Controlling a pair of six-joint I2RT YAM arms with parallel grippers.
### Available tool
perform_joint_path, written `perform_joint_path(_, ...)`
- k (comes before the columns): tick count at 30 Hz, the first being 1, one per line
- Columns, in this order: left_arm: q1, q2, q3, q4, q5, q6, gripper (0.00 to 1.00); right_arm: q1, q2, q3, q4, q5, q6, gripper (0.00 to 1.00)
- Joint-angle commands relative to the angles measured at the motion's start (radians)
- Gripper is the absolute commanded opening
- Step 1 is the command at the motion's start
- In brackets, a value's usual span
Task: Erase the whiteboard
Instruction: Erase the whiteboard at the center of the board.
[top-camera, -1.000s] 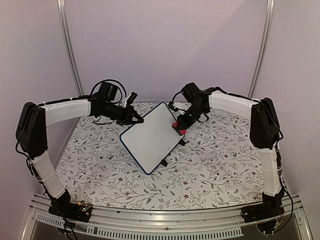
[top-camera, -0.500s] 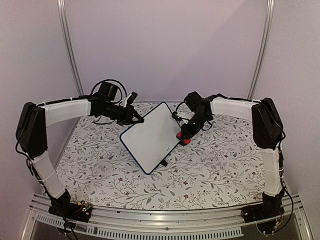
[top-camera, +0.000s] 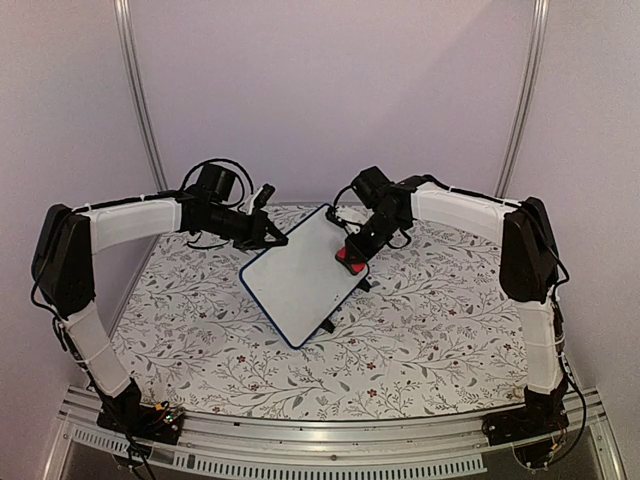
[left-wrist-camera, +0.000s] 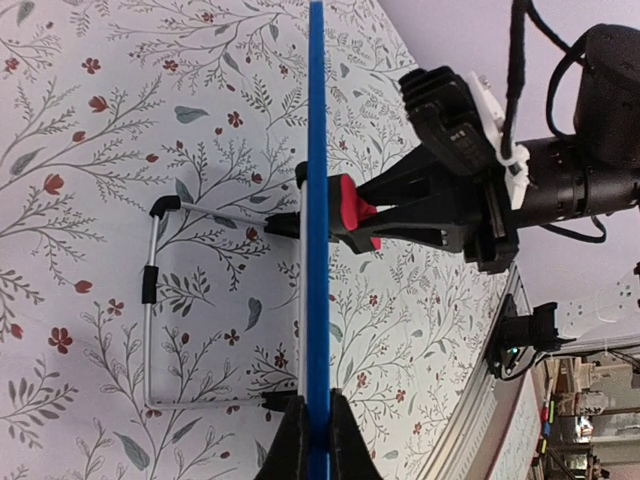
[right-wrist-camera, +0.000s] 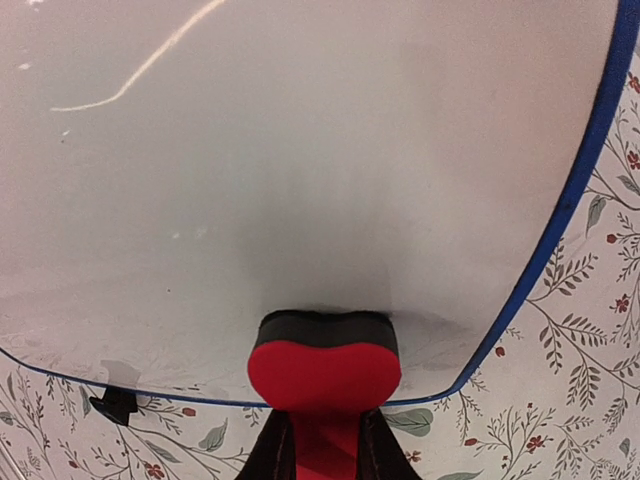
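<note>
Whiteboard (top-camera: 300, 278) edge pinched between left jaws, eraser (right-wrist-camera: 323, 375) touching.

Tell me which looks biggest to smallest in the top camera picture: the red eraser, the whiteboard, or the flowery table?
1. table, biggest by far
2. whiteboard, in the middle
3. red eraser, clearly smallest
</note>
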Motion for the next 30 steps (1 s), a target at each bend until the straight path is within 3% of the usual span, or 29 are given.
perform_joint_path(1, -0.011, -0.030, 0.002, 0.022, 0.039, 0.020, 0.00, 0.006, 0.017, 0.005, 0.030, 0.022, 0.005, 0.02)
perform_joint_path(15, -0.012, -0.032, 0.001, 0.021, 0.038, 0.020, 0.00, -0.016, -0.003, -0.180, 0.042, 0.030, -0.007, 0.02)
perform_joint_path(30, -0.011, -0.023, 0.002, 0.022, 0.042, 0.021, 0.00, -0.019, -0.002, -0.045, 0.076, 0.056, -0.002, 0.02)
